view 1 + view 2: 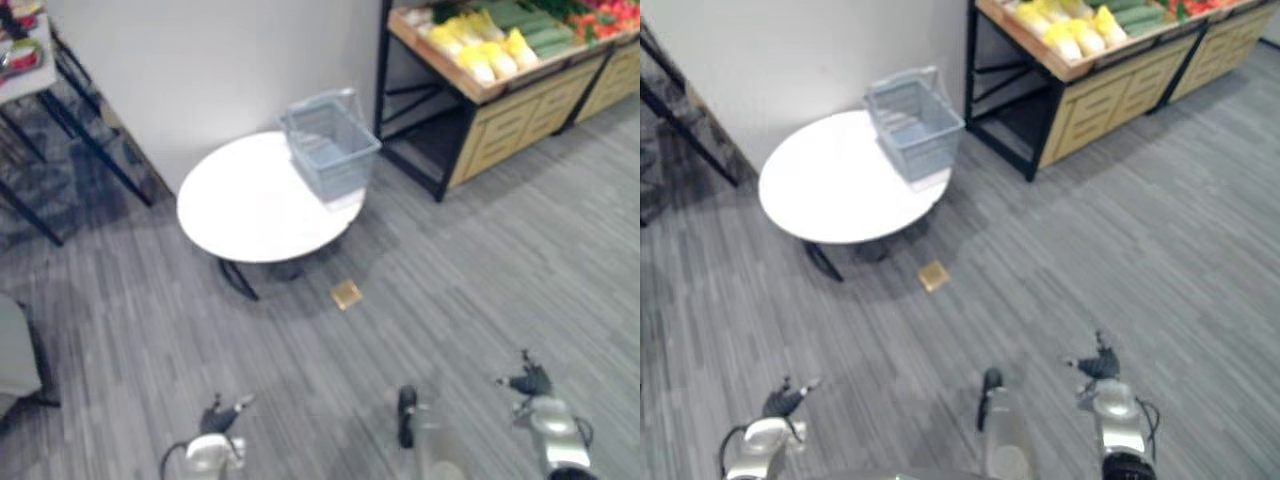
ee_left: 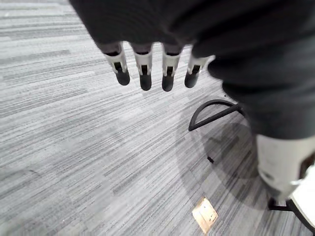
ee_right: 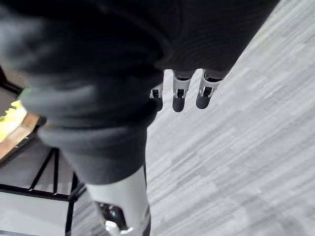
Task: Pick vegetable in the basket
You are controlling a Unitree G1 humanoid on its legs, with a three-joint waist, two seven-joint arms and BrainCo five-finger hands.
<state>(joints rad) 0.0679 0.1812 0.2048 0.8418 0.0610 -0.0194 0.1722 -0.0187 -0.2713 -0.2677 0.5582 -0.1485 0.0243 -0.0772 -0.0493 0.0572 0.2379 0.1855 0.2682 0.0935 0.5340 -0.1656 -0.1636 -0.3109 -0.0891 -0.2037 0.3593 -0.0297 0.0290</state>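
Your robot's left hand [image 2: 145,73] and right hand [image 3: 179,96] hung empty, fingers relaxed, before any reach: vegetables [image 1: 482,50] lay on the produce stand [image 1: 510,120], apart from the basket [image 1: 330,150] on the round surface [image 1: 240,210], so stepping closer seemed the next need.

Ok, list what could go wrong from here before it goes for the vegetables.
1. The basket sits at the rim of the round table, on the side toward the produce stand; a bump while loading could push it off.
2. The yellow vegetables lie packed close together, so a grasp may dislodge neighbours.
3. The left hand and right hand hang open, far from the stand; the robot must walk close past the table.
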